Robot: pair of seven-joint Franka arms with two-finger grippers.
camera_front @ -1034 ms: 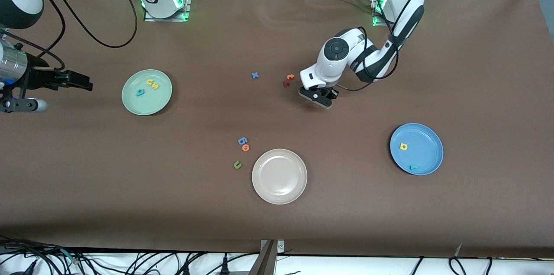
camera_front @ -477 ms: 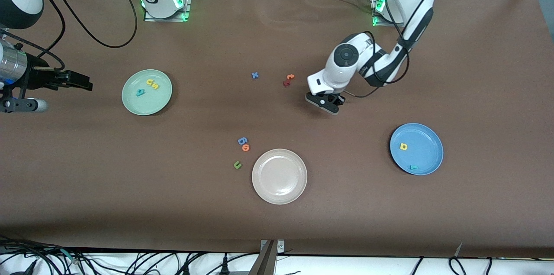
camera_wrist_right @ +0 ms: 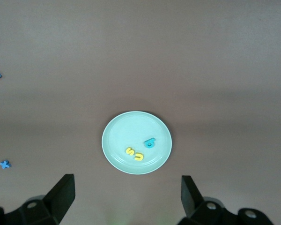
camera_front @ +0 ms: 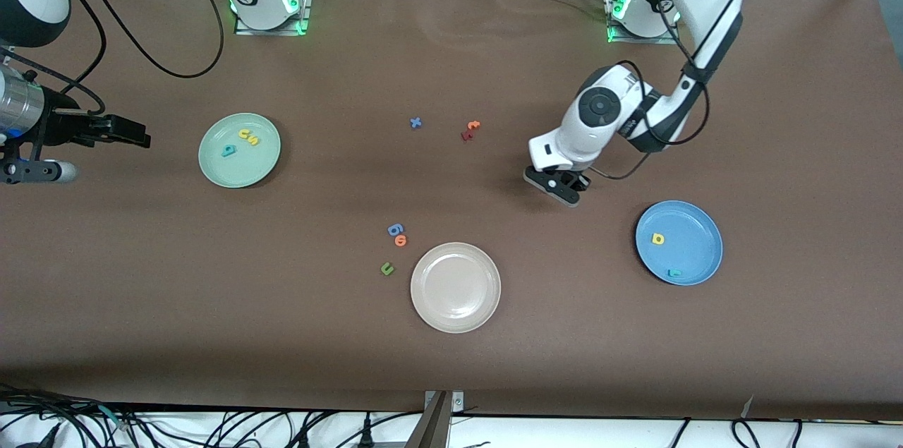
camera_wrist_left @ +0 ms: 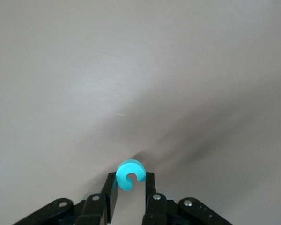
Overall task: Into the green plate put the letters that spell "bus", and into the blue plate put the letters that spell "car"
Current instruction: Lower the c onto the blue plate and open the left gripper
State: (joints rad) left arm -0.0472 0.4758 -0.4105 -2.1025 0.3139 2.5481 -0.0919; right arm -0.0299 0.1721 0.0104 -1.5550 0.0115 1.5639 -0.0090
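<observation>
Pinching the teal "c" (camera_wrist_left: 130,175), the left gripper (camera_front: 557,185) hangs over bare bench (camera_front: 494,377) between the orange letters (camera_front: 470,129) and the blue plate (camera_front: 698,222) (its "r" (camera_front: 675,272) barely legible). The right gripper (camera_wrist_right: 126,197) waits, jaws spread, above the green plate (camera_wrist_right: 117,126).

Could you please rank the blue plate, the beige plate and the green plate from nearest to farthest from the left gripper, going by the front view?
From the left gripper, shut on the teal "c":
1. blue plate, toward the left arm's end.
2. beige plate, mid-table, nearest the camera.
3. green plate, toward the right arm's end.
</observation>
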